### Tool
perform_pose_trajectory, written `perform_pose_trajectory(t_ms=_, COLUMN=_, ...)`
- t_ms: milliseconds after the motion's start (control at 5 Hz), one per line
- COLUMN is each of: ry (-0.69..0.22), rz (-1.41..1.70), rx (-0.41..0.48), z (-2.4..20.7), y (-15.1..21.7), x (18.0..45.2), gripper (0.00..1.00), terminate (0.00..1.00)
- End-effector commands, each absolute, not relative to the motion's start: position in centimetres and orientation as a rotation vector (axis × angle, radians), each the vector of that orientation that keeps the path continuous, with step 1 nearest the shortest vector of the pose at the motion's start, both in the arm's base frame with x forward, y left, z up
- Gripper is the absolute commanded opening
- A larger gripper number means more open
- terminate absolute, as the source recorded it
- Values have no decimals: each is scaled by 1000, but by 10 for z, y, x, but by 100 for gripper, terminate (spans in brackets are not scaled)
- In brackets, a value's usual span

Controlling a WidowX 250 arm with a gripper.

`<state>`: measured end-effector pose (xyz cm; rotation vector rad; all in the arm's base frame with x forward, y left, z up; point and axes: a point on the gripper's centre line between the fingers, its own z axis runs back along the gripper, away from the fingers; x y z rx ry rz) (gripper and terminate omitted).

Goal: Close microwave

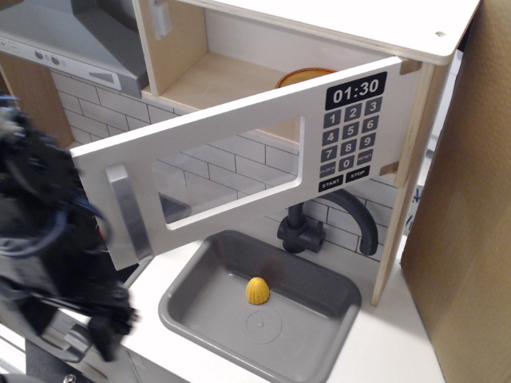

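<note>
Microwave door (239,171) wide open, arm near-left.
Gripper (104,335) blurred, jaws open; door handle (130,211) up-right of it, long axis vertical.

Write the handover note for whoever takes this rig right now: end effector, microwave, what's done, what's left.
End effector: low at the left, in front of the stove, motion-blurred; it is open, and it seems to hold nothing.
Microwave: its door stands wide open, swung out over the sink, handle at the free left end.
Done: nothing yet; the door is not closed.
Left: get the end effector to the front of the door near the handle and push it shut.
</note>
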<state>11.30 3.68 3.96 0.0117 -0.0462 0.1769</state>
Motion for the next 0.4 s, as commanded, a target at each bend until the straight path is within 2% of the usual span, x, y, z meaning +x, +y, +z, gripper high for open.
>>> perform_pose_trajectory(t_ms=0, ry=-52, rz=212, rx=-4, z=31, y=1, x=147, gripper=100, terminate=0)
perform_pose_trajectory(t_ms=200, ry=-52, rz=239, rx=-19, z=23, y=-18, x=164, gripper=100, terminate=0)
